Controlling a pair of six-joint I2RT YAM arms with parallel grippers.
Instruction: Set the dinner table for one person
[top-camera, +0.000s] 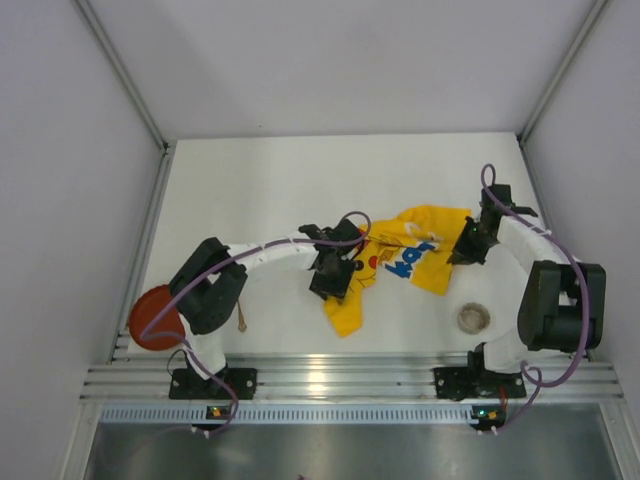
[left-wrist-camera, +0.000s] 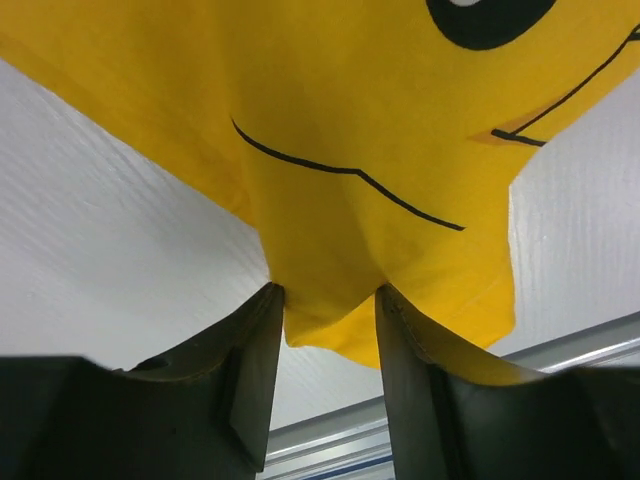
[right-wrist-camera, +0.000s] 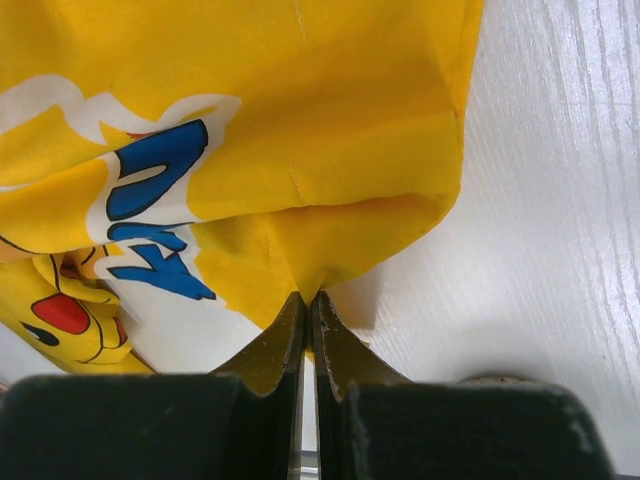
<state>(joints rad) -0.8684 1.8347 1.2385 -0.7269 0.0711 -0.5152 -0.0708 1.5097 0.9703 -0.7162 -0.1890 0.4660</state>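
A yellow cartoon-print cloth lies crumpled across the middle of the dinner table. My left gripper is at the cloth's near left end. In the left wrist view its jaws stand apart, with a fold of the cloth hanging between the fingertips of the gripper. At the cloth's right edge my right gripper is shut. In the right wrist view that gripper pinches a peak of the yellow cloth just above the white tabletop.
A red plate lies at the near left edge beside the left arm's base. A thin utensil lies next to it. A small round bowl stands near the right arm's base. Metal rails run along the near edge.
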